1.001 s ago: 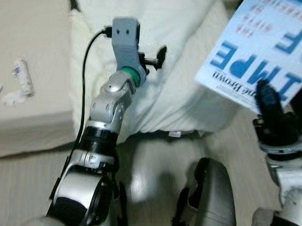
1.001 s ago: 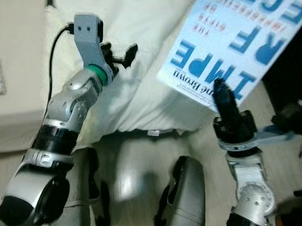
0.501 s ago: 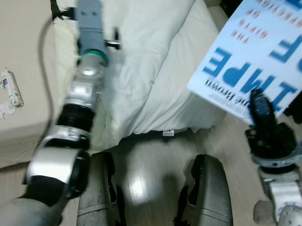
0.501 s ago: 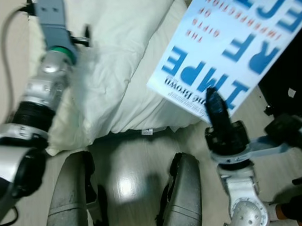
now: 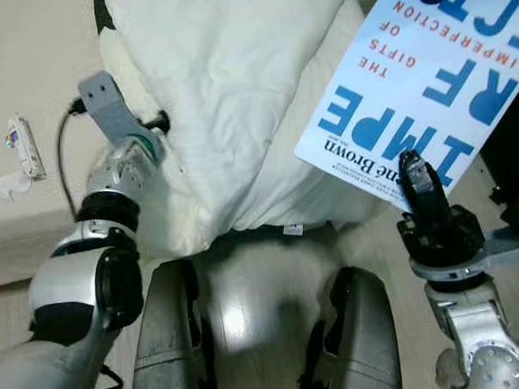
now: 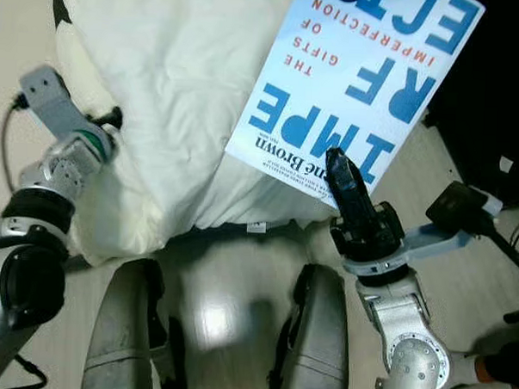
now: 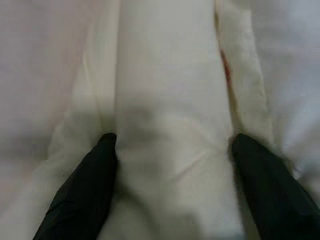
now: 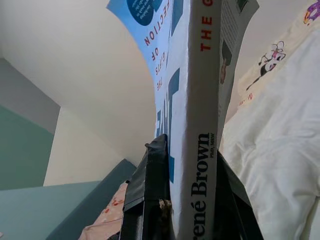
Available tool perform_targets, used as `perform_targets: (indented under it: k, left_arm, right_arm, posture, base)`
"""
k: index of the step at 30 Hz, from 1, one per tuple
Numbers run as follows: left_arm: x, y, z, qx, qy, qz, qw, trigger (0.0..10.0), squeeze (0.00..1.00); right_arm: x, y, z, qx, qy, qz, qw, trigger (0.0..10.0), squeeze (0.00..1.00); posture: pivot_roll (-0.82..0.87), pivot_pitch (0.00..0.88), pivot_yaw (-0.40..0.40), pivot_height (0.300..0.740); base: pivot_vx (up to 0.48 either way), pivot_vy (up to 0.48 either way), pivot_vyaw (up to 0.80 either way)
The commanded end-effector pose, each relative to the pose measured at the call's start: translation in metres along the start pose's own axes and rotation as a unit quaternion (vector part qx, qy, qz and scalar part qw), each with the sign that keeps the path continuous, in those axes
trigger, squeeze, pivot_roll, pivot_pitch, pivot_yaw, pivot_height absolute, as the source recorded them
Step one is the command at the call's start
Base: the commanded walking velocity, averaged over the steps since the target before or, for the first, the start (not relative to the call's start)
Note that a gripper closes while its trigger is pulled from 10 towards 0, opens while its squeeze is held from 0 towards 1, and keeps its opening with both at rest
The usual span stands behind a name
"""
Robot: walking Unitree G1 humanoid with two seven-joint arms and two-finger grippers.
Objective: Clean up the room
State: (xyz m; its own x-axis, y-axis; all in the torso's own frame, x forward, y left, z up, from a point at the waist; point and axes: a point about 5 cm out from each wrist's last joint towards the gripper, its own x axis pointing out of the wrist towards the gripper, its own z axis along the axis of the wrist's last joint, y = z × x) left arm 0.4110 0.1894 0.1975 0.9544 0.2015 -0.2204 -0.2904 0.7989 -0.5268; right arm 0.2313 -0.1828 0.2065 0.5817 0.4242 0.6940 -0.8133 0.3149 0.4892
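1. Your right pincer is clamped on the lower edge of the blue-and-white book, holding it raised above the white pillow.
2. Your left pincer is spread wide, both fingers pressed into the pillow's cream edge.

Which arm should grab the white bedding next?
Left. The left gripper is open with its fingers pressed around a fold of the white bedding. The right gripper is shut on the book.

Looked like a bedroom in someone's home: big white pillow on a bed, pale wood floor below, cartoon-print bedding.
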Motion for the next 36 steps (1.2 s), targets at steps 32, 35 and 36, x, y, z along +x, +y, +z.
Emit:
perform_targets:
  k: [32, 35, 36]
  left_arm:
    - [-0.003, -0.021, -0.007, 0.139, -0.066, 0.003, 0.988, 4.4, 0.00]
    - [-0.003, -0.023, -0.008, 0.132, -0.061, -0.007, 0.989, 4.4, 0.00]
    - [-0.003, -0.023, -0.008, 0.132, -0.061, -0.007, 0.989, 4.4, 0.00]
  right_arm:
    - [0.004, 0.012, -0.001, 0.004, -0.002, 0.017, 1.000, 0.0, 0.00]
    - [0.004, 0.012, -0.001, 0.004, -0.002, 0.017, 1.000, 0.0, 0.00]
    - [0.004, 0.012, -0.001, 0.004, -0.002, 0.017, 1.000, 0.0, 0.00]
  posture:
    - [0.02, 0.215, 0.099, 0.522]
    - [0.02, 0.215, 0.099, 0.522]
    - [0.02, 0.215, 0.099, 0.522]
  base:
    - [0.000, 0.000, 0.00]
    - [0.000, 0.000, 0.00]
    - [0.000, 0.000, 0.00]
